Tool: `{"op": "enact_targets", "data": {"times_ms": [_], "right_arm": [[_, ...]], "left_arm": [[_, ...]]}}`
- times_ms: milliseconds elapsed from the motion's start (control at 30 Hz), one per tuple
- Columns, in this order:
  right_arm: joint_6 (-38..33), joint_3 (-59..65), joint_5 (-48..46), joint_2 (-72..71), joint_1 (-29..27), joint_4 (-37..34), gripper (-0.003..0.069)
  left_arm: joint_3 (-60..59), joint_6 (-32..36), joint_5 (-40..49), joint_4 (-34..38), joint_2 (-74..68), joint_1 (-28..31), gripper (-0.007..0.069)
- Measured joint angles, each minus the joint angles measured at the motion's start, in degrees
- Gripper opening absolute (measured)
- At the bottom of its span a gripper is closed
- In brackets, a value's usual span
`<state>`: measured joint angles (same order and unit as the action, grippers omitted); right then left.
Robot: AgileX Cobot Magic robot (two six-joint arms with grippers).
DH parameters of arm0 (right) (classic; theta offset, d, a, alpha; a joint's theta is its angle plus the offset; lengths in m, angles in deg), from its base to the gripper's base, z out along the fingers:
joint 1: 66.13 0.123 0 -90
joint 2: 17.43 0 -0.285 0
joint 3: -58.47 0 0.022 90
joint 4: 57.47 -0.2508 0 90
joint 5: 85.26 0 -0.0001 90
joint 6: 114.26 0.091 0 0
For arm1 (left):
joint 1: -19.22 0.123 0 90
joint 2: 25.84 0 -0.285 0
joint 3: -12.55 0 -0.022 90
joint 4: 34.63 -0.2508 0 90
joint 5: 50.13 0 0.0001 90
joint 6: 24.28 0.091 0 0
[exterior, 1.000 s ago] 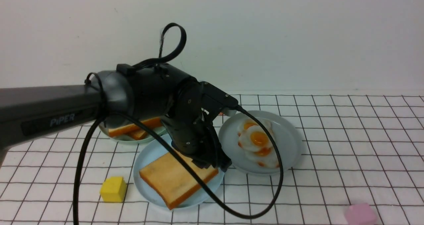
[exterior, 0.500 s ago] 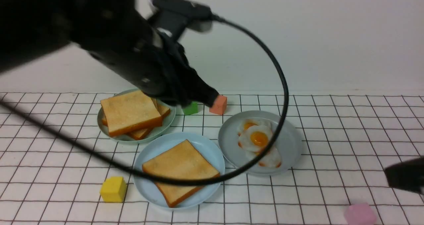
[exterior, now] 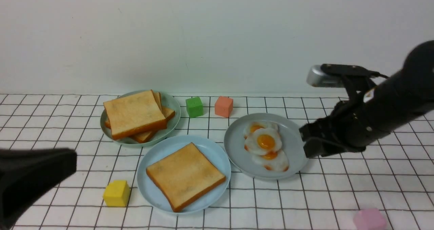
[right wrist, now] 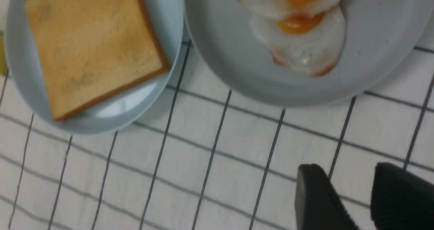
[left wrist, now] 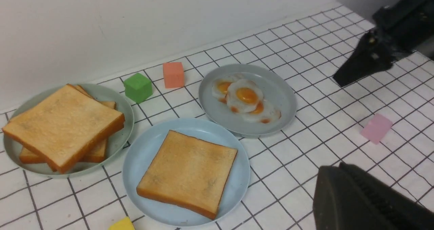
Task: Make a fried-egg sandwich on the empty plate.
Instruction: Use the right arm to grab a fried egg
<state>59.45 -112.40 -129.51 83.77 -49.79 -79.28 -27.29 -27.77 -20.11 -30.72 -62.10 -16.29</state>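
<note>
- One square toast slice, golden and smooth-faced with a darker crust, lay flat on the round light-blue plate.
- White, wavy-edged fried eggs with glossy orange yolks overlapped on the matte grey plate.
- More toast was stacked on the pale green plate, its lower slices partly hidden.
- The left claw, cut off, was together; the right claw, blurred, stood apart and empty.

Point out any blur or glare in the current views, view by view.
Front view: the left arm is a dark, soft-edged shape, while the toast on the blue plate looks crisp; left wrist view: toast and eggs sharp; right wrist view: whole scene somewhat soft, with a bright glare patch on the blue plate.
</note>
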Motion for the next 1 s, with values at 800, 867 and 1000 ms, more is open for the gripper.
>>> {"op": "enact_targets", "data": {"times_ms": [800,867,1000], "right_arm": [[-0.05,-22.07,0.57,29.91,-5.98,-18.35,0.0470],[-0.05,-22.12,0.92,30.06,-5.98,-18.36,0.0472],[-0.05,-22.27,1.24,30.96,-5.98,-18.81,0.0472]], "left_arm": [[-6.06,-0.12,-2.85,7.60,10.10,0.00,-0.0013],[-6.06,-0.12,-2.85,7.60,10.10,0.00,-0.0013],[-6.06,-0.12,-2.79,7.83,10.10,0.00,-0.0013]]}}
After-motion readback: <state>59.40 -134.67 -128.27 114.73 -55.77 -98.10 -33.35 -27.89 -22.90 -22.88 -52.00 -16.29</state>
